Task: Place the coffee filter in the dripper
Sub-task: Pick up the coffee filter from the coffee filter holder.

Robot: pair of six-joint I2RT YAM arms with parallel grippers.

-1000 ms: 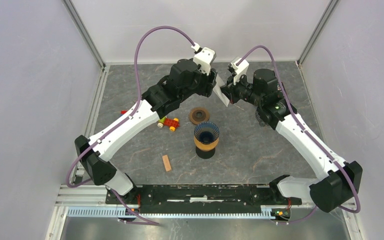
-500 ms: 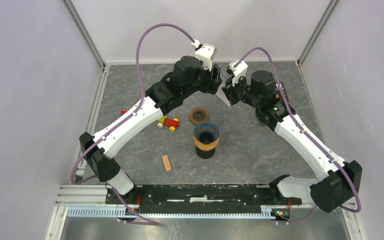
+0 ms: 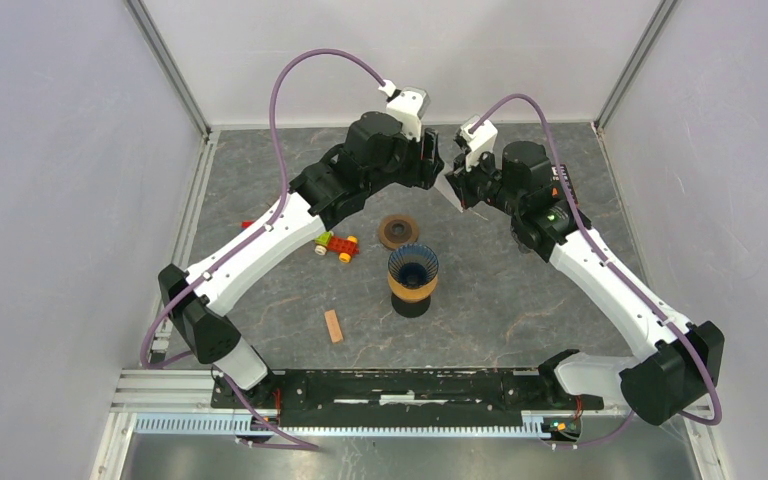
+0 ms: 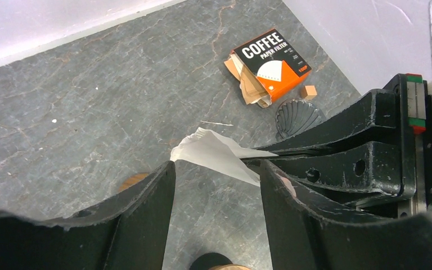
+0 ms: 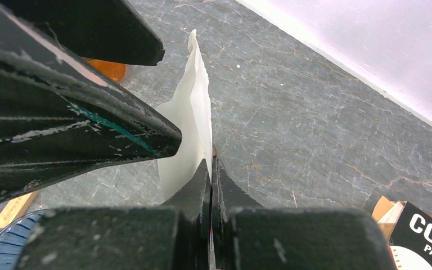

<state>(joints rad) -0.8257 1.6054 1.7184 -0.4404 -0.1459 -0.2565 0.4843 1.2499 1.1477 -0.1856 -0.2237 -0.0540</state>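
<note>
Right gripper (image 5: 210, 164) holds the white coffee filter (image 5: 193, 109) in the air, with the left gripper (image 4: 217, 166) facing it.

The right fingers are pressed together on one edge of the filter; the left fingers stand apart, one on each side of the filter's free corner, and whether they touch the paper I cannot tell; the dripper (image 3: 413, 268) stands in the middle of the table (image 3: 260, 170), nearer to the arm bases and well apart from the filter; an orange filter box (image 4: 273, 59) lies near the far wall.
</note>
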